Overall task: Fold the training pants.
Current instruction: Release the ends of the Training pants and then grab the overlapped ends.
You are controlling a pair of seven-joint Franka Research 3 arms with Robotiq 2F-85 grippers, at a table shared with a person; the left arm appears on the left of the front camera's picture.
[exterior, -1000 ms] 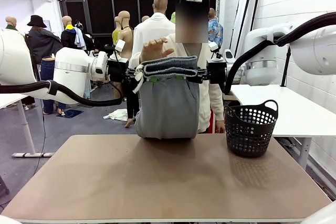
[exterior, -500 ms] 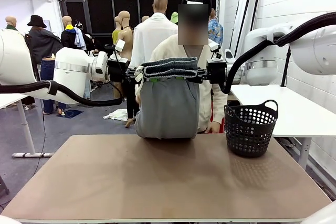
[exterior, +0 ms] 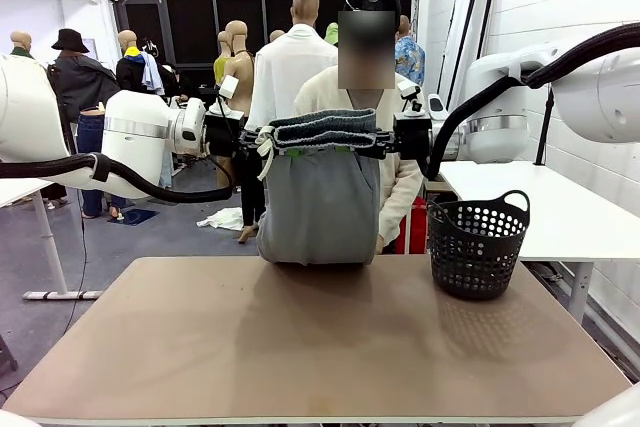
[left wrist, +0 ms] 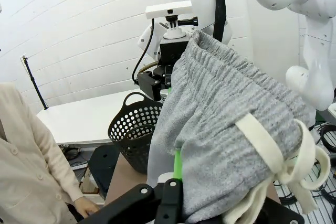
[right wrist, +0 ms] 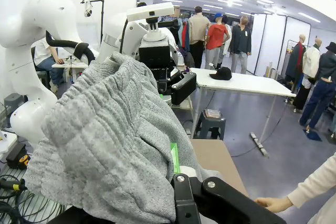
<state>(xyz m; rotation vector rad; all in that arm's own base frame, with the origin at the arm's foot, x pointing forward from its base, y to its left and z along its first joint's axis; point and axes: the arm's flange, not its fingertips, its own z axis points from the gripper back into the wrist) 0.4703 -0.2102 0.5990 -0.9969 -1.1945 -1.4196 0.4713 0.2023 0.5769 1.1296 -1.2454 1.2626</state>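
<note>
Brown counter [exterior: 300,347]: grey training pants [exterior: 318,202] hang above its far edge, and a black basket [exterior: 477,247] stands at its right. I note my left end effector [exterior: 280,150] and right end effector [exterior: 358,147] each clamped tight on the waistband.

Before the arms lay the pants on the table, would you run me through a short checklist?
1. Left gripper shut on the pants at the waistband: ok.
2. Right gripper shut on the waistband's other end: ok.
3. Waistband held level between the grippers, pants hanging straight: ok.
4. Drawstring free of the left fingers: cannot tell; it dangles right beside them.
5. Person's hand off the pants: ok; it is at the table edge, apart from the cloth.
6. Basket out of the way: ok; it stands on the robot's right, apart from the pants.
</note>
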